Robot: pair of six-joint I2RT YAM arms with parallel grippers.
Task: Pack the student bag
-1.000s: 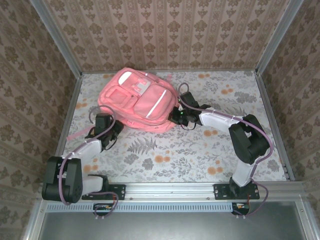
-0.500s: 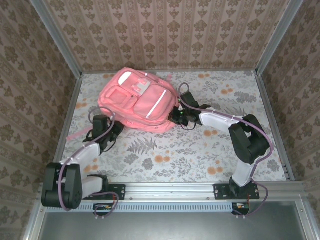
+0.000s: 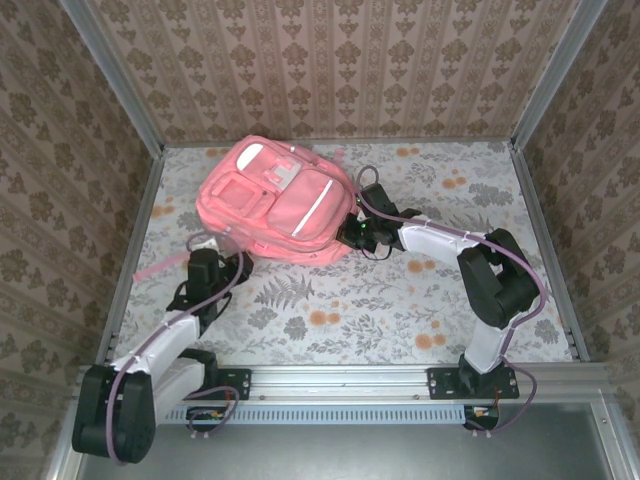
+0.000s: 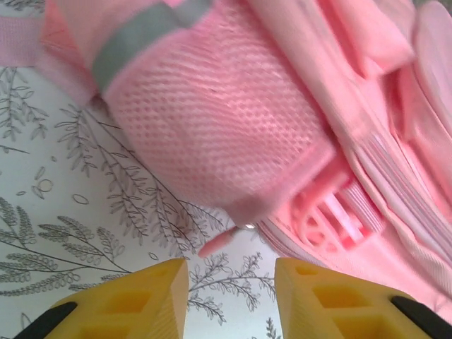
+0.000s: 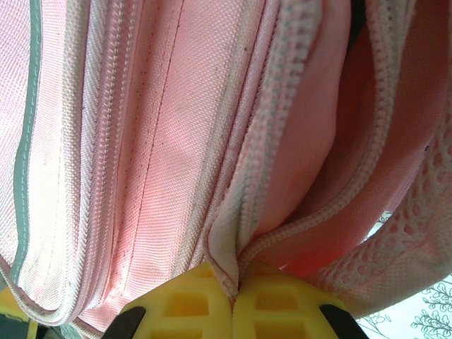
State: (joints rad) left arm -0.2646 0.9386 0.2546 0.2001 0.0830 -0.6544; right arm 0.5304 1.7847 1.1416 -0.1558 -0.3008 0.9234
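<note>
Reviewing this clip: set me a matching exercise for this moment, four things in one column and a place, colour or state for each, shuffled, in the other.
Things
1. left gripper
2. right gripper
3. student bag
4. table

Descriptions
A. pink, lying toward the far left of the table
B. shut on a zip edge of the bag
C. white cover with grey leaves and orange flowers
D. open, jaws empty, facing the mesh pocket

Pairs: 1-D, 2-B, 3-A, 4-C
</note>
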